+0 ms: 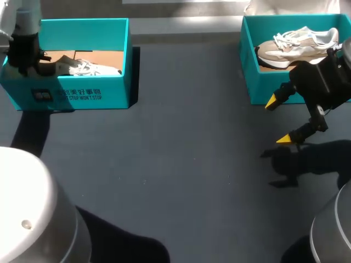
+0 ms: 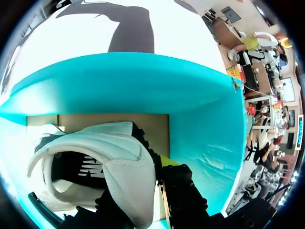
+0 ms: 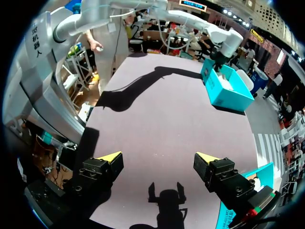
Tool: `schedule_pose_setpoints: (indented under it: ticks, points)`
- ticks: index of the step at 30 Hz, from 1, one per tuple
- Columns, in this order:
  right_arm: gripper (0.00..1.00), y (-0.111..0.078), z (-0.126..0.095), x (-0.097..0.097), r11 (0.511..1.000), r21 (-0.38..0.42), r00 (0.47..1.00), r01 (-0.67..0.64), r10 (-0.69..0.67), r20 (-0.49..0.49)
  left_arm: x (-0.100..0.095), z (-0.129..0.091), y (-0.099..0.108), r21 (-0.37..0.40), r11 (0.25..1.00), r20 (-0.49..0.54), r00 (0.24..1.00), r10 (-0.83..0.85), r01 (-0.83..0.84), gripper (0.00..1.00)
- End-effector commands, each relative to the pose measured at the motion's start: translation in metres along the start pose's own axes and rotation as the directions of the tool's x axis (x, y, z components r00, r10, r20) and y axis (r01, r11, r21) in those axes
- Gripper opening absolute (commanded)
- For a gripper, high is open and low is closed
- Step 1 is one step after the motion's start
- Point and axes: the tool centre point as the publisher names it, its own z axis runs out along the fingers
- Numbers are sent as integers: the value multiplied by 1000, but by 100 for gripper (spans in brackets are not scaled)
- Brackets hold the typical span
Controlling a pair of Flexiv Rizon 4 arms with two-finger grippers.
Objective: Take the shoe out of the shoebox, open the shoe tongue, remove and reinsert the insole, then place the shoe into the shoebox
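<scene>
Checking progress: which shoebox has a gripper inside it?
The left shoebox: the left gripper is in it. The right gripper hangs outside the right shoebox.

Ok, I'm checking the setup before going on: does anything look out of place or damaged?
Nothing stands out. The left box and right box sit upright, a shoe inside each, nothing spilled or torn. The left gripper is down in the left box; the right gripper hangs open over the table.

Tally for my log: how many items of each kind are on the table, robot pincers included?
Shoeboxes: 2, left shoebox, right shoebox
Shoes: 2, left shoe, right shoe
Pincers: 2, left pincer, right pincer
Total: 6
</scene>
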Motion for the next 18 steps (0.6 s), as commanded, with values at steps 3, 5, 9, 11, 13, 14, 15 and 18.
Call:
schedule_pose_setpoints:
  ticks: [3,5,9,11,13,14,15,18]
  points:
    - [100,0,1,-1,1000,3,1000,-1,1,-2,7,-1,-6,-8,1000,0,1000,7,-7,0]
    - [100,0,1,-1,1000,3,1000,-1,1,-2,8,3,-7,-6,1000,-15,1000,6,-6,0]
    - [100,0,1,-1,1000,3,1000,-1,1,-2,7,13,-9,3,1000,-22,1000,16,-16,0]
    - [100,0,1,-1,1000,3,1000,-1,1,-2,6,18,-9,5,1000,-24,999,25,-25,0]
    - [100,0,1,-1,1000,3,1000,-1,1,-2,5,22,-9,16,999,-22,999,33,-33,0]
    - [100,0,1,-1,1000,3,1000,-1,1,-2,5,24,-9,17,999,-20,999,29,-28,0]
    - [100,0,1,-1,1000,3,1000,-1,1,-2,5,26,-8,19,1000,-24,999,24,-24,0]
    - [100,0,1,-1,1000,3,1000,-1,1,-2,5,31,-10,39,999,-29,999,35,-34,8]
